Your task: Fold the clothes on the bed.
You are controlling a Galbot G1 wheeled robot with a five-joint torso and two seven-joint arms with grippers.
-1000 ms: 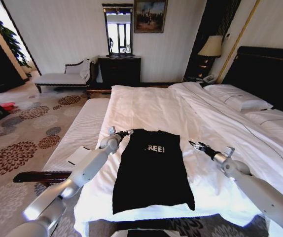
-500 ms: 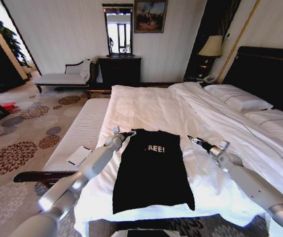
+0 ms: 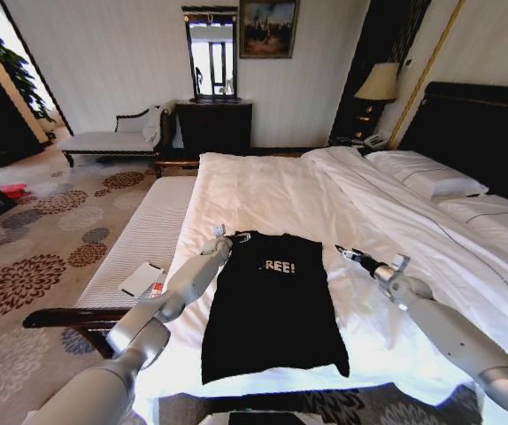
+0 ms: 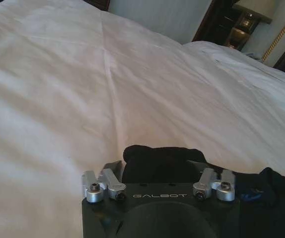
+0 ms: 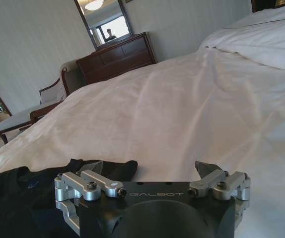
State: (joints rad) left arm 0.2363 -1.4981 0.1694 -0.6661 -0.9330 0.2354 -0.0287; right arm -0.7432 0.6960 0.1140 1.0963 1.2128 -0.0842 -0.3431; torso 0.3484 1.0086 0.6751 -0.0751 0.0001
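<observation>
The black T-shirt (image 3: pixel 274 305) lay flat on the bed (image 3: pixel 272 195), near its foot edge. The left gripper (image 3: pixel 241 237) hovered at the shirt's left shoulder, fingers spread, and the right gripper (image 3: pixel 346 254) hung just beyond its right shoulder, fingers likewise spread.

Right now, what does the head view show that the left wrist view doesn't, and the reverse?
Only the head view gives the whole black T-shirt with its white lettering, both arms, the right end effector beside the shirt's right shoulder, plus the bench and lamp.

Only the left wrist view gives a close look at the shoulder fabric bunched at the open left end effector.

Both show the bed and the shirt.
</observation>
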